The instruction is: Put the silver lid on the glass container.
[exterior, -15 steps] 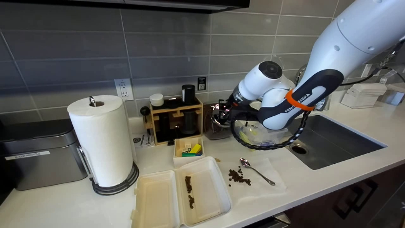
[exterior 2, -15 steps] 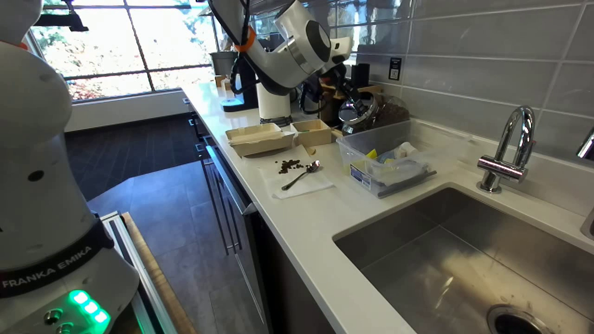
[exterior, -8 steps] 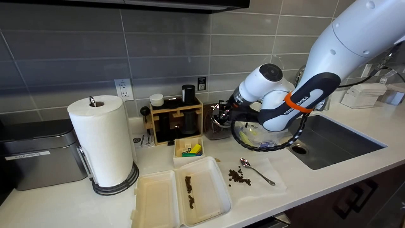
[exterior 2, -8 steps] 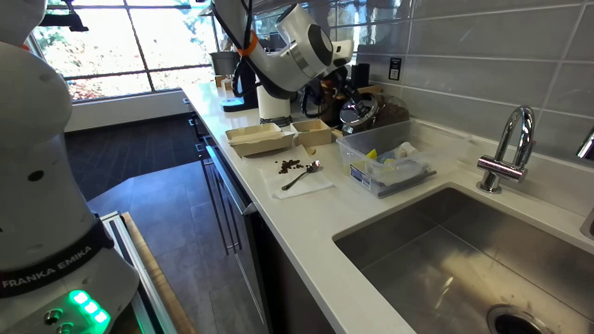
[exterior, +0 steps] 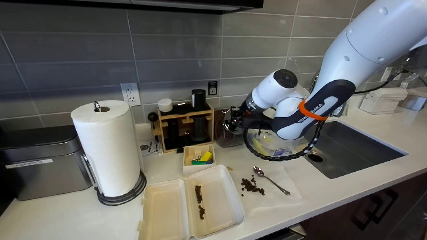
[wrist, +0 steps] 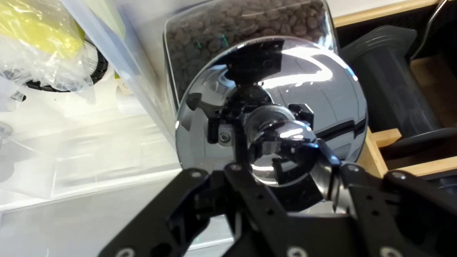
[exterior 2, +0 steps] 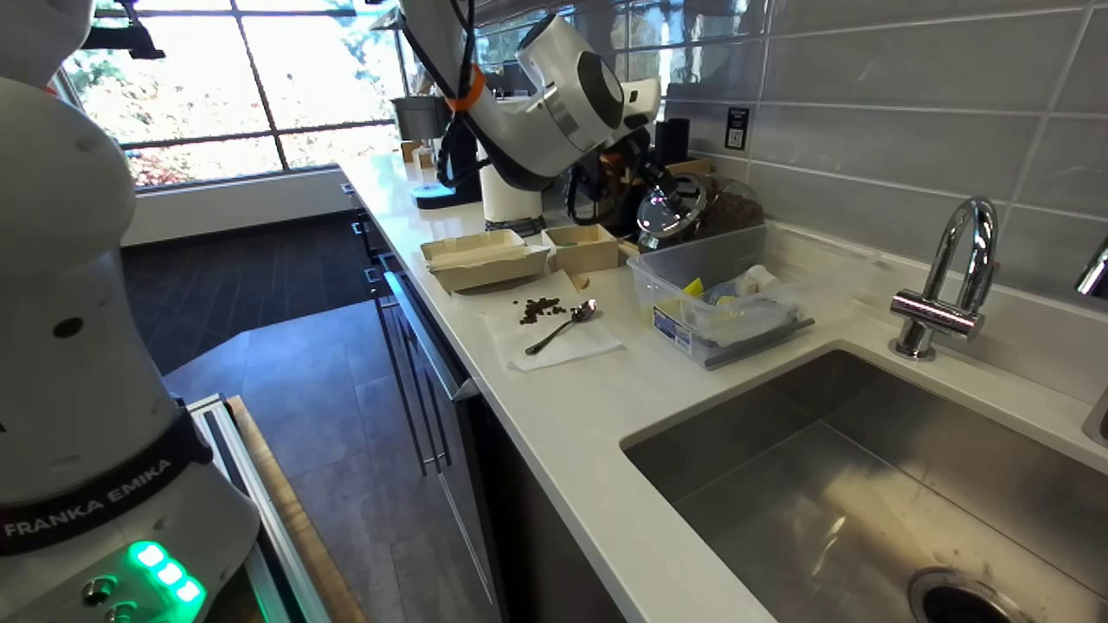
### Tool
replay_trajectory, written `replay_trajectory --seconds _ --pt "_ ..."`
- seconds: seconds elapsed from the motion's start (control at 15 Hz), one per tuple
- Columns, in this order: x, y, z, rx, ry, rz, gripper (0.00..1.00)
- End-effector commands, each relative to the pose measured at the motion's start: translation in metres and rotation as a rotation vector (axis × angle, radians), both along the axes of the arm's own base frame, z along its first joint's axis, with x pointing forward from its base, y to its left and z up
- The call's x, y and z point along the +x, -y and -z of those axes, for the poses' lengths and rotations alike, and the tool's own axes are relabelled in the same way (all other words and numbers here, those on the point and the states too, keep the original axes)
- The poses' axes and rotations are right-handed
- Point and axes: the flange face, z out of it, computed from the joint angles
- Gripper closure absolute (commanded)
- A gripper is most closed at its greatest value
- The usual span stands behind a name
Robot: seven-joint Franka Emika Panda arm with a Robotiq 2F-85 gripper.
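The silver lid point(wrist: 328, 89) is a mirror-like round disc with a ball-shaped knob point(wrist: 282, 157). My gripper point(wrist: 285, 147) has a finger on each side of the knob, both seeming to touch it. The glass container point(wrist: 232, 21) holds dark coffee beans and lies behind the lid. In both exterior views the lid point(exterior: 229, 124) point(exterior 2: 668, 215) is tilted against or just in front of the glass container point(exterior: 223, 135) point(exterior 2: 734, 212), on the side of its mouth. The gripper shows there too point(exterior: 236, 117) point(exterior 2: 665, 183). The mouth is hidden by the lid, so I cannot tell whether they touch.
A wooden rack point(exterior: 212, 130) with black tools stands beside the glass container. A clear plastic bin point(exterior 2: 692, 303) stands on its other side, close by. A small white box point(exterior: 191, 170), an open takeout box point(exterior: 217, 200) and a spoon point(exterior: 273, 183) lie in front. The tiled wall is behind.
The arm's upper links have sunk and shifted slightly. The lid has moved a little with the gripper toward the glass container, and its tilt has changed slightly. Nothing else has moved.
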Motion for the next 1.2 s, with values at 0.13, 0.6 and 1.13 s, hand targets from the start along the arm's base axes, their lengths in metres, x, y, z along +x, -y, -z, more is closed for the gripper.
replay_trajectory --seconds 0.13,0.6,1.13 --pt "0.0078 0.0006 0.0069 0.02 0.038 0.007 0.79" --pt "0.0106 0.0014 0.0044 0.024 0.067 0.001 0.79" --pt "0.0105 0.0064 0.0143 0.006 0.063 0.01 0.79"
